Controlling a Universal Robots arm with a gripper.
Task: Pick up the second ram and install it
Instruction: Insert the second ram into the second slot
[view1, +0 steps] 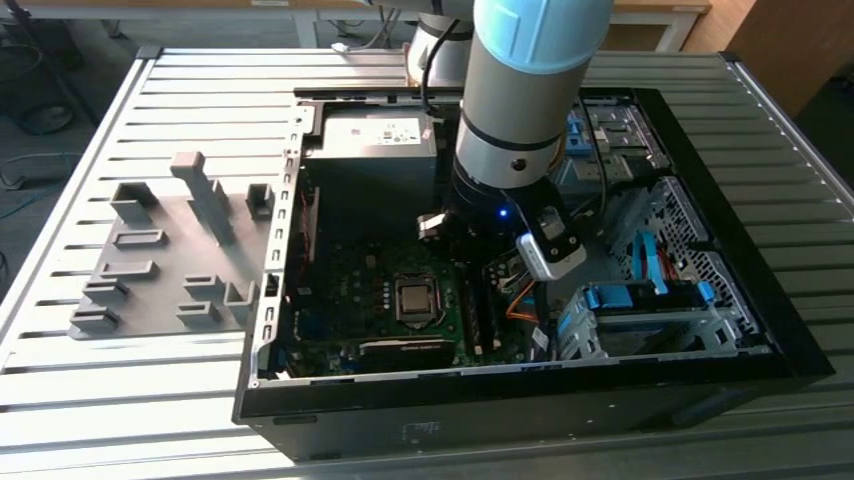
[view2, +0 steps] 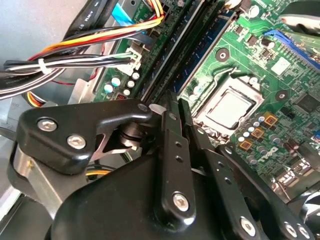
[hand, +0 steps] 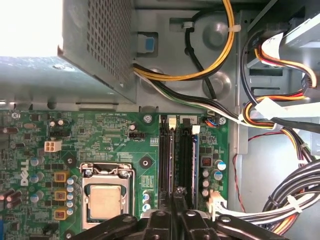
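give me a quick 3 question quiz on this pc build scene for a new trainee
1. True or false: the gripper is over the memory slots beside the processor socket.
2. Where does the grey plastic fixture sit? A) inside the computer case B) on the slatted table, on the exterior view's left of the case C) on top of the power supply
3. Fill in: in the first wrist view, the yellow cables run above the green ____.

Key
1. True
2. B; the case stands apart from it on the table.
3. motherboard
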